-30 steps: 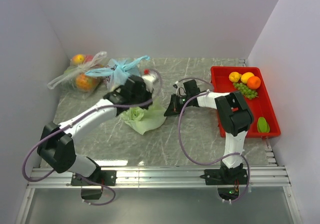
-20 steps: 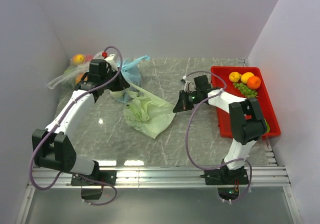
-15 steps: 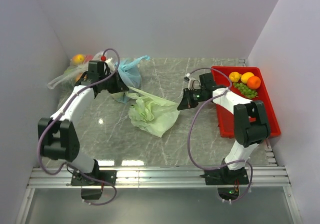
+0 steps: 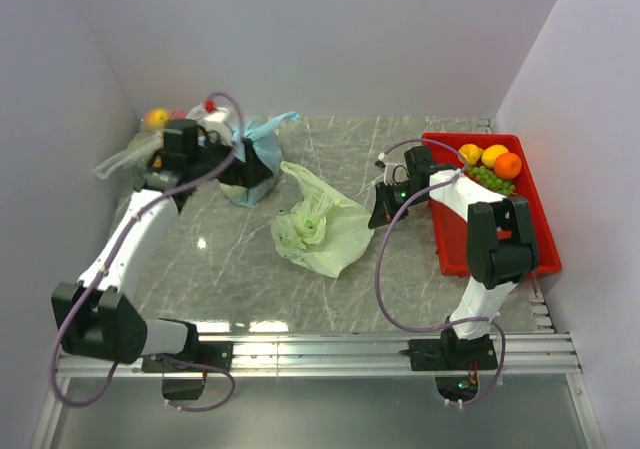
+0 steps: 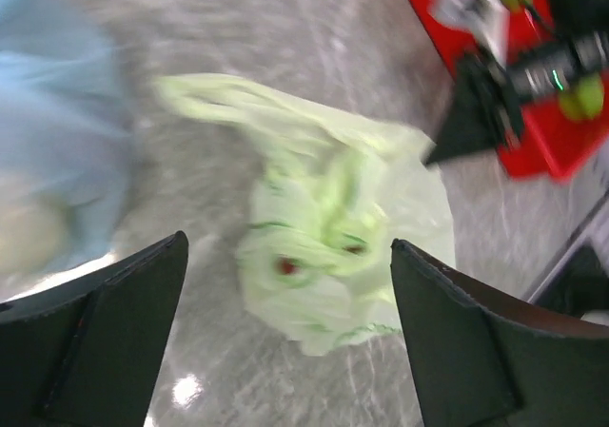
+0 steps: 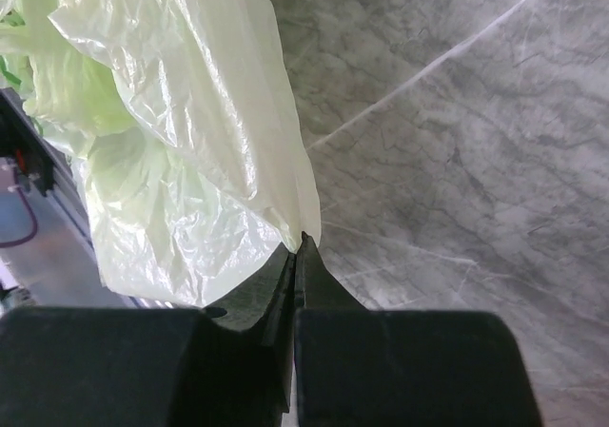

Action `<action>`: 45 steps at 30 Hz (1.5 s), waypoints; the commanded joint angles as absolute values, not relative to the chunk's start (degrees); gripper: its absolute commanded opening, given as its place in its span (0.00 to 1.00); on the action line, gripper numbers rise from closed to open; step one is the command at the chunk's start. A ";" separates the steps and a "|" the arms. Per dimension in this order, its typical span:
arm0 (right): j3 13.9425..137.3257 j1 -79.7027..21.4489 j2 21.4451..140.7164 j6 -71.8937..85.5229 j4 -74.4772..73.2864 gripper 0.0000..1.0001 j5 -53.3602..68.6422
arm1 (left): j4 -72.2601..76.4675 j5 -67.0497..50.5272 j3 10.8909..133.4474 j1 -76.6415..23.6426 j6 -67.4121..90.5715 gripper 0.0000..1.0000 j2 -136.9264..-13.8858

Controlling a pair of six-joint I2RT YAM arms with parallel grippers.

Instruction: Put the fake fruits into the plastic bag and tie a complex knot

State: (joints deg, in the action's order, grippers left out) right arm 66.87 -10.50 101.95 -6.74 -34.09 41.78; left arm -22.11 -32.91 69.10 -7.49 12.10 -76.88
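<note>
The thin, crinkly pale green translucent plastic bag lay crumpled and limp just left of the red plastic tray, one loop handle trailing away from it. Two yellow-orange round plastic fruits, a bright orange ball and a green grape bunch sat clustered at that tray's far end.

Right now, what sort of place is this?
Likely a robot test cell: plain white walls around a grey marbled tabletop, two robot arms bolted to a metal rail, a red plastic tray of small fake fruits.
</note>
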 commanded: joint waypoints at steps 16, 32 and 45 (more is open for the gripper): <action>69.35 -10.99 100.28 -5.09 -36.21 0.00 42.20 | -23.99 1.93 81.03 -37.45 2.55 0.62 -101.34; 66.88 -3.26 100.02 -13.36 -34.98 0.00 26.28 | -26.27 -13.62 60.92 5.27 7.13 0.00 -84.02; 62.85 -17.30 95.11 -26.62 -53.06 0.00 44.11 | -23.64 -27.86 77.41 -3.68 -0.25 0.04 -93.24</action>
State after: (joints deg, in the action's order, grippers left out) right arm 65.65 -12.19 100.51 -19.66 -43.90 38.94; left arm -26.33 -23.18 69.84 1.23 3.46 -89.69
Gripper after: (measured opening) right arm 0.005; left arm 0.036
